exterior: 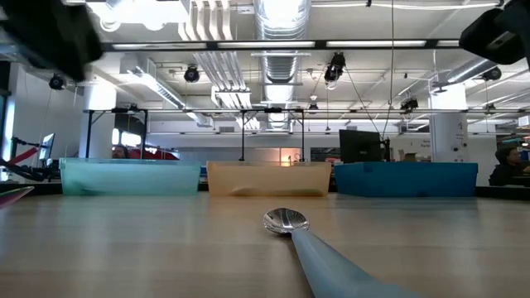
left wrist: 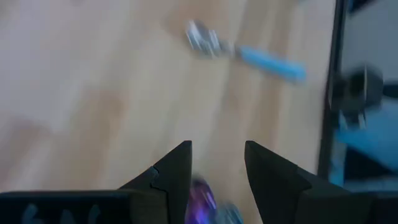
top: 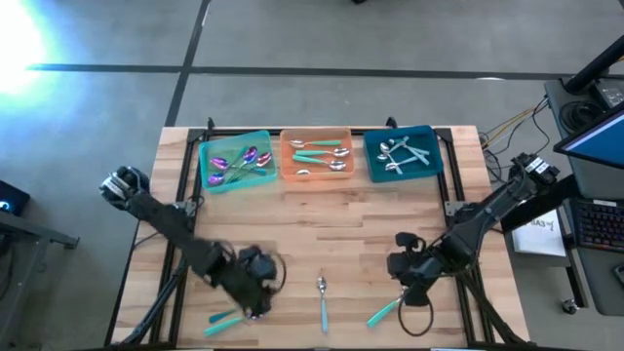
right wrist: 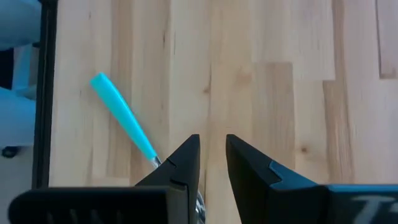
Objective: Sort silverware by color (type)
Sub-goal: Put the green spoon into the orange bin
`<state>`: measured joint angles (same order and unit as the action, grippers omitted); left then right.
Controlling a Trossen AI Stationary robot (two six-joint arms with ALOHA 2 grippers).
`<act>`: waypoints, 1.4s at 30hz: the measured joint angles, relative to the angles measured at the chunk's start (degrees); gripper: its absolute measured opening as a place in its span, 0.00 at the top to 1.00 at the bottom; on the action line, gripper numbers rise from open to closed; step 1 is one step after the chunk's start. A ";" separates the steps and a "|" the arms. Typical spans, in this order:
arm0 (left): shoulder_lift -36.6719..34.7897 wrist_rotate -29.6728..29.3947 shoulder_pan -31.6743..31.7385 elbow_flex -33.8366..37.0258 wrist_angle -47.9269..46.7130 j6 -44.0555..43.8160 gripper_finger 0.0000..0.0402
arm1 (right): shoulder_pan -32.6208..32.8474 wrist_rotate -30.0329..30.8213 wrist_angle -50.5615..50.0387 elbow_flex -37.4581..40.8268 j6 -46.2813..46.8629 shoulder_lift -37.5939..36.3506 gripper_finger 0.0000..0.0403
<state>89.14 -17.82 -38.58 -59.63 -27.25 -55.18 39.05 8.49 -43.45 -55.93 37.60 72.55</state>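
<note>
Along the lower edge of the high view, four spoons lie loose on the wooden tabletop. Two teal-handled spoons sit at lower left, partly under the left gripper; another teal-handled spoon lies at lower right, its head hidden beneath the right gripper; a silver-headed spoon rests between them at lower centre, its head showing in the low view.

In the left wrist view the left gripper's fingers stand apart, with a purple spoon head just below the gap between them, not clamped. In the right wrist view the right gripper's fingers are narrowly apart over bare wood, and the teal handle runs beside one finger.

Across the upper middle of the high view stand three trays in a row. The green tray at left holds purple-headed spoons, the orange tray in the middle holds silver-headed spoons with teal handles, and the teal tray at right holds silver-headed spoons with pale blue handles.
</note>
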 joint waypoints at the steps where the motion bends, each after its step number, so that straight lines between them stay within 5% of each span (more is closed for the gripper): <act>1: 1.15 0.81 -1.69 -1.15 -1.74 -2.03 0.67 | 0.40 0.70 0.34 0.02 -0.01 0.00 0.83; 11: 15.54 7.91 -14.63 -17.91 -28.20 -25.86 0.67 | 0.70 2.56 2.02 0.03 -0.10 0.00 0.83; 15: 20.91 16.45 -17.54 -23.64 -31.15 -31.26 0.67 | 0.70 3.42 2.01 0.03 -0.11 0.00 0.83; 19: 24.92 18.50 -18.32 -27.07 -34.04 -33.59 0.67 | 0.70 3.59 2.02 0.03 -0.25 0.00 0.83; 28: 27.58 18.88 -17.80 -27.05 -40.78 -38.42 0.67 | 0.70 3.58 2.17 0.03 -0.11 0.00 0.82; 42: 28.91 20.08 -17.67 -27.19 -38.81 -41.46 0.67 | 0.70 3.59 2.33 0.03 -0.11 0.00 0.83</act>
<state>118.05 2.26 -56.25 -86.82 -66.06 -96.64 39.75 12.08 -41.12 -55.90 37.50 72.55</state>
